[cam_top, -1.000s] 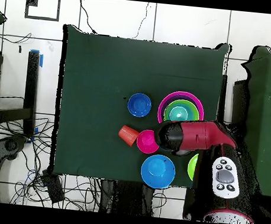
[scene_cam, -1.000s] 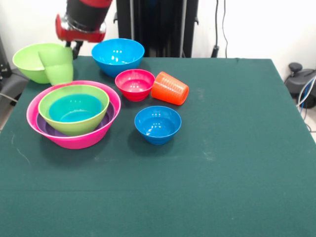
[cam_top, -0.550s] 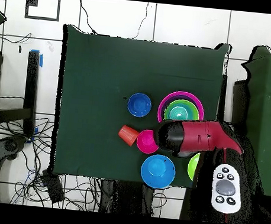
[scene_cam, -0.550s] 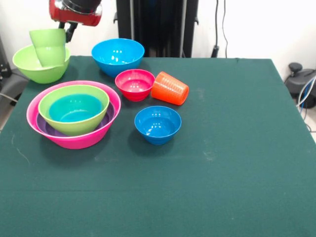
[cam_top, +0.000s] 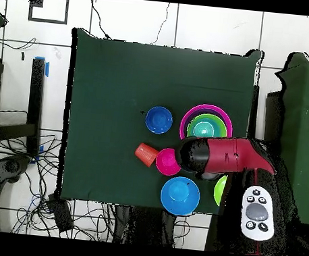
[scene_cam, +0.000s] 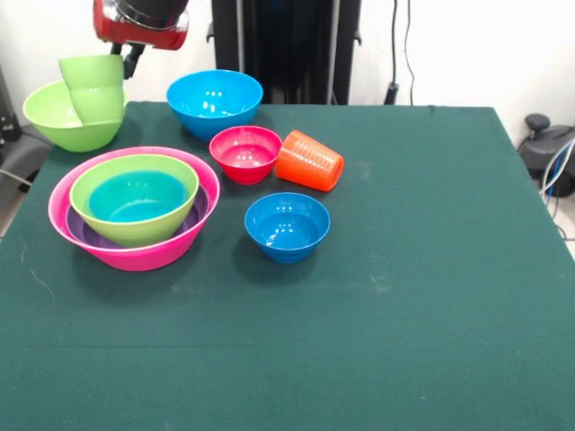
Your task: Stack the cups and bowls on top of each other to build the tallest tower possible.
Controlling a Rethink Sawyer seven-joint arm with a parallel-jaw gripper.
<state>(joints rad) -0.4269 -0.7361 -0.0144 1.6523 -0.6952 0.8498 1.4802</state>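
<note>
toward the lower middle of the front frame, the small blue bowl (scene_cam: 287, 225) sat alone on the green table (scene_cam: 431, 296), apart from everything, free for a later pick. left of it, the nest i judged the tower's base was the huge pink bowl (scene_cam: 135, 254) holding the purple bowl (scene_cam: 86, 233), then a lime-green bowl (scene_cam: 135, 199) with the teal bowl (scene_cam: 137, 197) inside, widest lowest so each seated steadily. farther back, the small red bowl (scene_cam: 245, 152) stood upright just beside the orange cup (scene_cam: 309, 161), which lay tipped on its side. behind them was the large blue bowl (scene_cam: 215, 101). at the upper left, the second lime-green bowl (scene_cam: 54, 117) rested at the table's corner, and the green cup (scene_cam: 92, 85) hung over it beneath the gripper (scene_cam: 130, 56). it seemed held at its rim, lifted to carry toward the nest, but i could not tell how the tool was set.
</note>
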